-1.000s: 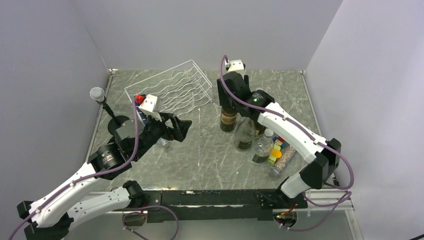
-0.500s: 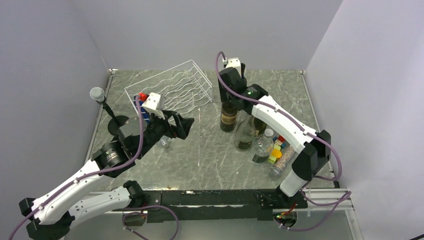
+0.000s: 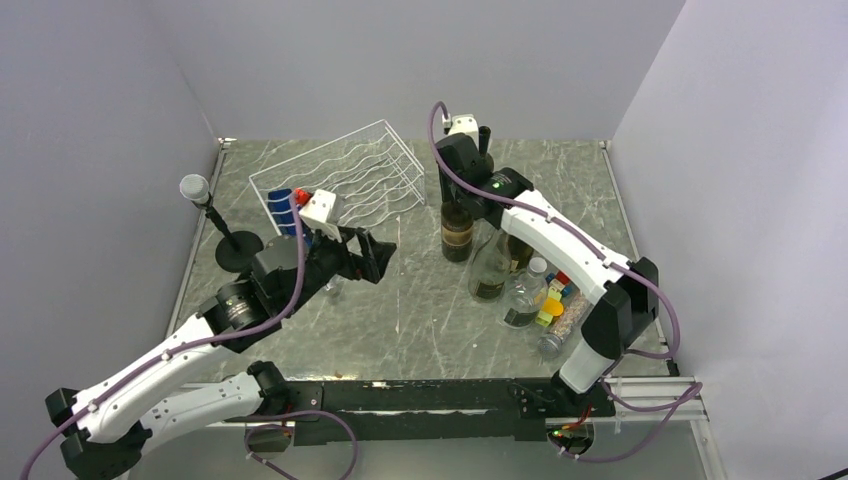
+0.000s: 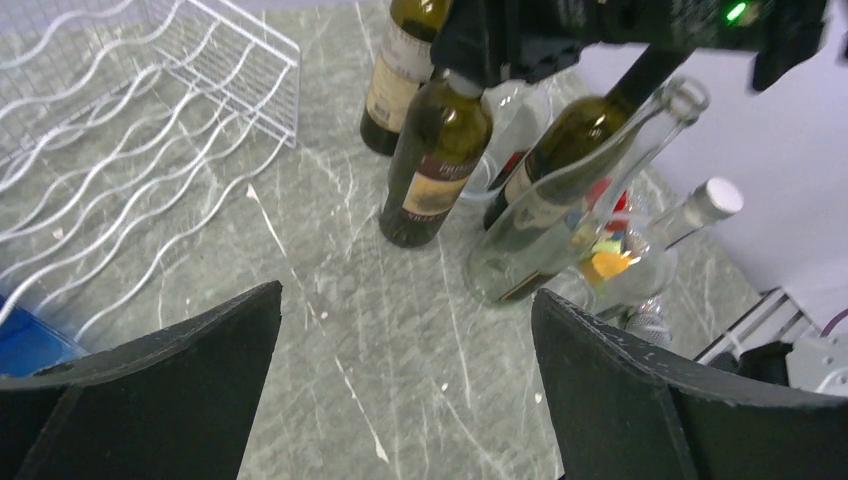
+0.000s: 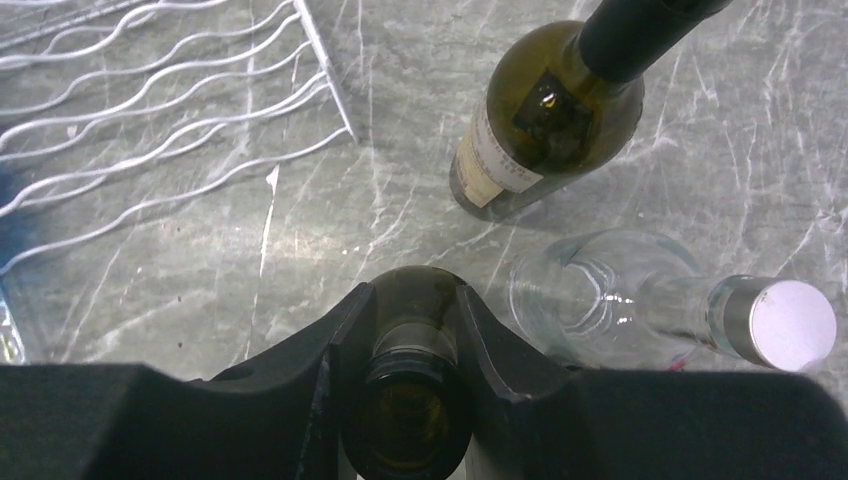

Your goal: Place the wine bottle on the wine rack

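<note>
A dark green wine bottle (image 3: 458, 235) with a brownish label stands upright right of the white wire wine rack (image 3: 350, 175). My right gripper (image 3: 459, 196) is shut on its neck from above; in the right wrist view the bottle's mouth and neck (image 5: 410, 400) sit between the black fingers (image 5: 345, 335), with the rack (image 5: 150, 90) at upper left. My left gripper (image 3: 378, 256) hovers open over bare table in front of the rack. In the left wrist view the held bottle (image 4: 436, 160) is ahead, and nothing lies between that gripper's (image 4: 405, 385) fingers.
A second dark bottle (image 5: 540, 130) with a black capsule stands just behind the held one. Clear bottles (image 3: 490, 265), (image 3: 522, 295) and coloured blocks (image 3: 555, 290) crowd the right. A black microphone stand (image 3: 238, 248) and a blue item (image 3: 283, 205) sit at the rack's left.
My right gripper has closed onto the wine bottle's neck. The left arm has crept rightward and forward, still open.
</note>
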Controlling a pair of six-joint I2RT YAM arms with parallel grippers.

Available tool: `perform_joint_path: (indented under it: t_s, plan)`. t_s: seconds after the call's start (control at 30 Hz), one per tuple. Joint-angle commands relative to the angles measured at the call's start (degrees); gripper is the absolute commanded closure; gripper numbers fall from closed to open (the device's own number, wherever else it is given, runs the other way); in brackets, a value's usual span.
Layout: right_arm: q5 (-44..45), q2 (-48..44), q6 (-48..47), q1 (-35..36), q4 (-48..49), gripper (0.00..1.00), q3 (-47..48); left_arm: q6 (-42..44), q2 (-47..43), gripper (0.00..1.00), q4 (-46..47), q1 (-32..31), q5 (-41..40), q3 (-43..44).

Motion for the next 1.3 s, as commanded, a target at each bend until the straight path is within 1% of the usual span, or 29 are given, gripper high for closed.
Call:
perform_joint_path:
  t_s: [0.0,0.17,0.33,0.53,0.6,0.8,0.93,1.07,1.13,1.27]
  plan:
    - [-3.91,-6.91,-1.56,0.48,-2.29,1.0,3.58,-0.19,-0.05,0.01,5.22,0.02,3.19,-2.97]
    - [-11.08,-11.56,1.05,0.81,-9.6,1.0,9.28,0.56,-1.66,0.01,10.92,0.04,7.41,-8.38]
    - [-20.79,-14.04,3.28,0.88,-13.11,1.0,13.51,2.47,-1.63,0.01,16.3,0.02,16.39,-12.9]
    - [-29.32,-14.51,6.53,0.87,-15.57,1.0,17.51,1.87,0.48,0.01,18.25,0.03,13.63,-12.74]
    - [-32.29,-15.15,7.81,0.95,-15.29,1.0,17.58,2.01,0.58,0.01,20.02,0.04,13.67,-13.75]
    - [-39.41,-15.2,9.61,1.12,-16.43,1.0,18.98,2.74,1.13,0.01,28.92,0.04,17.58,-18.66]
    - [-42.87,-16.08,9.84,1.21,-17.11,1.0,18.47,4.83,2.05,0.01,33.88,0.02,23.37,-22.45]
    - [-45.25,-16.72,9.3,1.22,-18.84,1.0,18.81,6.17,3.39,0.01,39.08,0.01,27.45,-25.91]
    - [-46.53,-17.28,9.09,1.26,-18.96,1.0,18.16,7.83,4.26,0.01,42.38,0.03,30.64,-27.57]
    - [-48.89,-19.64,9.26,1.12,-17.2,1.0,14.03,10.58,6.62,0.01,46.67,0.04,32.66,-28.89]
